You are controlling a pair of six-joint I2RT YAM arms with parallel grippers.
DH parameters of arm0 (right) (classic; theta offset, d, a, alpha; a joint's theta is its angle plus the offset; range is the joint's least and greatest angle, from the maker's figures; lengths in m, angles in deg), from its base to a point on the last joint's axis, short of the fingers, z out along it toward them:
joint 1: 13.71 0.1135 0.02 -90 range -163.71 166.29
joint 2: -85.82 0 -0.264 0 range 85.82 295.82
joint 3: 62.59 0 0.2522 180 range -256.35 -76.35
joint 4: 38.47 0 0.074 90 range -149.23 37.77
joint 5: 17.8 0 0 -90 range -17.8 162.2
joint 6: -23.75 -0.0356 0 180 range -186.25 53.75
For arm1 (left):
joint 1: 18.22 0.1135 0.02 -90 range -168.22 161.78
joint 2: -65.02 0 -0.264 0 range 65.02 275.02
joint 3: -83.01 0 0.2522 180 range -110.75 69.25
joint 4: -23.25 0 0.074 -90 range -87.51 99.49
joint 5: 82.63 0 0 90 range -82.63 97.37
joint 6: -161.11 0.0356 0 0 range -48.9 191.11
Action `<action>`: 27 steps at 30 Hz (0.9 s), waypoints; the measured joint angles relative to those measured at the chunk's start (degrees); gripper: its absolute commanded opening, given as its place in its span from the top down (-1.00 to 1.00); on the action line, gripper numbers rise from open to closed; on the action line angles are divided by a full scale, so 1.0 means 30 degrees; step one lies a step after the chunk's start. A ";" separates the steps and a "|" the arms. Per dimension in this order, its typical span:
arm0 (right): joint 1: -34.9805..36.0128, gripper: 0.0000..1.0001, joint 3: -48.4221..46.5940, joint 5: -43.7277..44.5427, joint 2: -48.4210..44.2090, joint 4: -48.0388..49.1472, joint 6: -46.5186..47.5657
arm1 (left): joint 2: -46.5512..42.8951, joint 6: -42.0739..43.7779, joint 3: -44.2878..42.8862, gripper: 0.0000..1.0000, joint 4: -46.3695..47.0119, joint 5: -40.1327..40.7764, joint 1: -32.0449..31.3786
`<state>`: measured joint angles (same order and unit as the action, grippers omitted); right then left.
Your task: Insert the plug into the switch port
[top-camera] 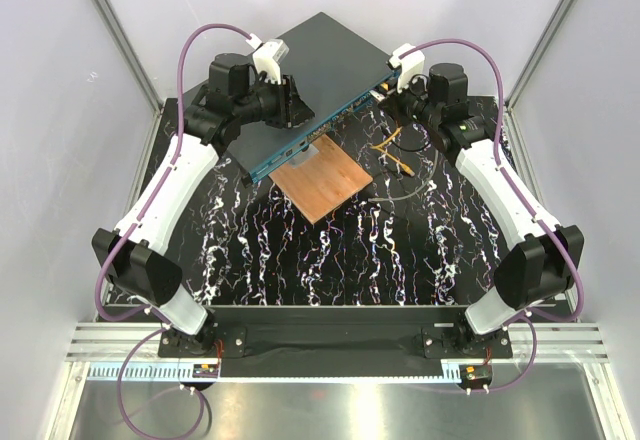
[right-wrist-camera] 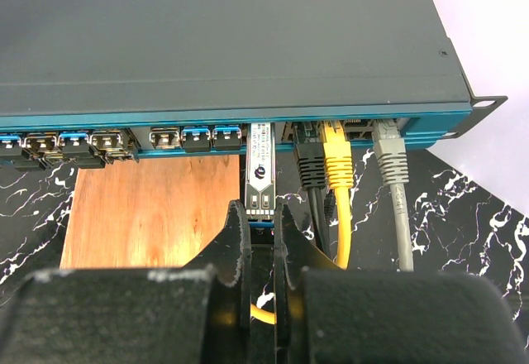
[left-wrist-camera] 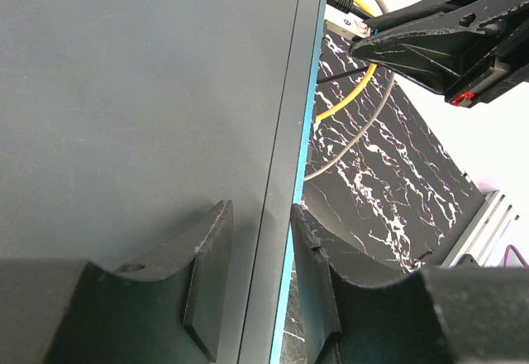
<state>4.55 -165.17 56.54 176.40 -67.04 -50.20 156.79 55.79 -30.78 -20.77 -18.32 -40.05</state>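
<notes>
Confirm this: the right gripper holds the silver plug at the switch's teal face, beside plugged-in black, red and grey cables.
One colour is wrong: the middle cable is yellow, not red. In the right wrist view the right gripper holds the silver plug at the switch's teal face, beside the black cable and grey cable.

1. One box (top-camera: 310, 80).
2. One brown plate (top-camera: 322, 182) in front of the box.
3. Three cables in the box's front: black (right-wrist-camera: 310, 165), yellow (right-wrist-camera: 337, 159), grey (right-wrist-camera: 390, 161).
4. One plug (right-wrist-camera: 260, 170) at the box's front.

Plug (right-wrist-camera: 260, 170) tail hidden within right hand (right-wrist-camera: 261, 213)
</notes>
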 measured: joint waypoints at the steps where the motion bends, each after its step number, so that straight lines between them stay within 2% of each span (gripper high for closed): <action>1: 0.0000 1.00 0.0000 0.0000 -0.0007 0.0000 0.0000 | 0.0000 0.0000 0.0000 0.21 0.0000 0.0000 0.0000; 16: -0.0022 1.00 0.0350 -0.0189 -0.0080 0.0466 0.0153 | 0.0000 0.0022 0.0000 0.20 -0.0007 -0.0007 0.0000; 27: -0.0393 1.00 0.1224 -0.1443 -0.0284 0.1494 0.0641 | 0.0000 0.0015 0.0022 0.20 0.0022 -0.0007 0.0000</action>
<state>3.37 -161.50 52.22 175.55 -62.56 -48.28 156.79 55.84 -30.72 -20.70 -18.34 -40.05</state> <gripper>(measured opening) 0.077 0.399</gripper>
